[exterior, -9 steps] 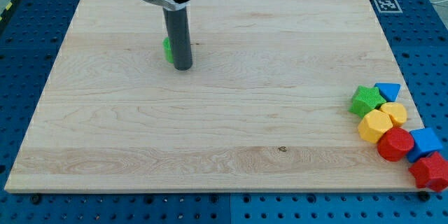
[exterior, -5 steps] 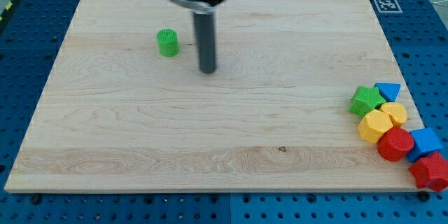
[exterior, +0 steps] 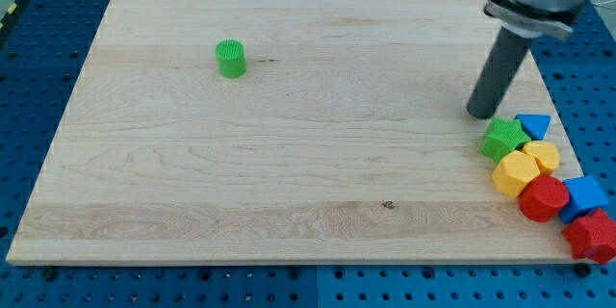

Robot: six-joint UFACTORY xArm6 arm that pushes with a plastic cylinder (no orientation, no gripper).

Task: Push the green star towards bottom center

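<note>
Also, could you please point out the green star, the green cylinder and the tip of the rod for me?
green star block [exterior: 503,139], camera view, middle of its top face.
green cylinder block [exterior: 230,58], camera view, centre of its body.
my tip [exterior: 480,114], camera view, very end of the dark rod.

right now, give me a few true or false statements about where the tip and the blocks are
1. My tip is just above the green star, toward the view's top. True.
2. The green cylinder sits in the cluster at the view's right. False: it stands alone in the upper left of the board.
3. The blue triangle lies to the right of the green star. True.
4. The green star is at bottom centre. False: it is at the right edge.
5. Two red blocks lie at the view's top left. False: the red cylinder and the red block are at the lower right.
</note>
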